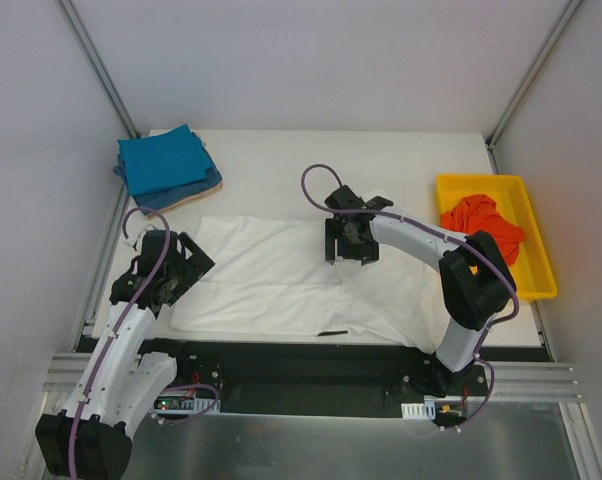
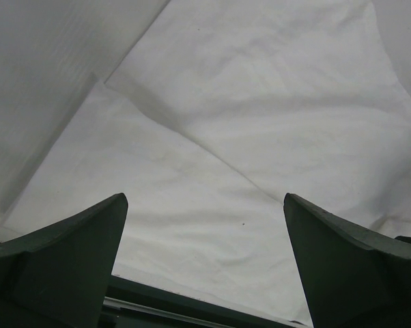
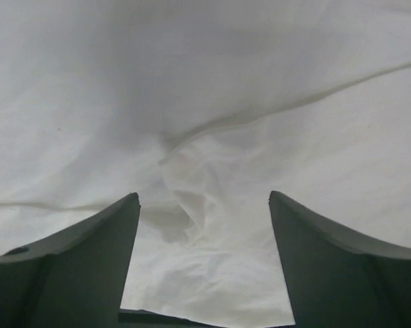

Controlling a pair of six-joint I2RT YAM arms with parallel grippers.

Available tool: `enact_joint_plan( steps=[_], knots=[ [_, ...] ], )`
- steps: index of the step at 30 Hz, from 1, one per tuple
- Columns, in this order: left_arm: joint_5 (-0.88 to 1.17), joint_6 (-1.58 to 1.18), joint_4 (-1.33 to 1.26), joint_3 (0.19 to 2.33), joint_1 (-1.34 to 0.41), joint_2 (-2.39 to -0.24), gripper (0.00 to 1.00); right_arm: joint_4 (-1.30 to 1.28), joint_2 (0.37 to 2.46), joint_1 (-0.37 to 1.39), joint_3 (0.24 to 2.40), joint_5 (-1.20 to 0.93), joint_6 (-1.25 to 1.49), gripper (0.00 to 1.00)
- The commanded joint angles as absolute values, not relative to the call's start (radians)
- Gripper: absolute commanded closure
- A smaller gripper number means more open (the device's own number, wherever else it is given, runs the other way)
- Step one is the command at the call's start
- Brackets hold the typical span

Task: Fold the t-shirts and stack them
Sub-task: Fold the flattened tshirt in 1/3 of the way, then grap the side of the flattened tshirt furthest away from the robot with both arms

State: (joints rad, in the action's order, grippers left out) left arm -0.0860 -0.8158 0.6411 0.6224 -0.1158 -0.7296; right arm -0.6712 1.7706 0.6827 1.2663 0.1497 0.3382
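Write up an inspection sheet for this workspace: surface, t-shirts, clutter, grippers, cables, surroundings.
Surface: white table, bare at the back centre.
Job's things: white t-shirt spread out front centre, wrinkled under the right arm; folded teal-blue stack at the back left; orange-red shirt crumpled and unfolded.
Clutter: yellow tray on the right, holding the orange-red shirt; thin dark mark at the white shirt's near edge, too small to identify.
Grippers: left gripper open at the shirt's left edge; right gripper open over bunched cloth, holding nothing.
Cables: purple cables run along both arms, looping off the cloth.
Surroundings: plain white walls with metal corner posts.
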Motion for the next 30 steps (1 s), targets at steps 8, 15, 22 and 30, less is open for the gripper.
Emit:
enact_joint_plan(
  steps=[8,15,22,30],
  knots=[
    [-0.147,-0.756,0.592,0.839,-0.106,-1.030,0.01,-0.733,1.667,0.597,1.382,0.173,0.287,0.04],
    [-0.236,-0.687,0.571,1.069,-0.101,-1.399,0.01,-0.723,1.724,0.463,1.506,0.098,0.216,0.04],
    [-0.247,-0.603,0.572,1.348,-0.071,-1.762,0.17,-0.716,1.838,0.391,1.669,0.083,0.112,0.04],
    [-0.189,-0.575,0.581,1.531,-0.052,-2.009,0.39,-0.706,2.055,0.342,1.899,0.026,0.011,0.04]
  ],
)
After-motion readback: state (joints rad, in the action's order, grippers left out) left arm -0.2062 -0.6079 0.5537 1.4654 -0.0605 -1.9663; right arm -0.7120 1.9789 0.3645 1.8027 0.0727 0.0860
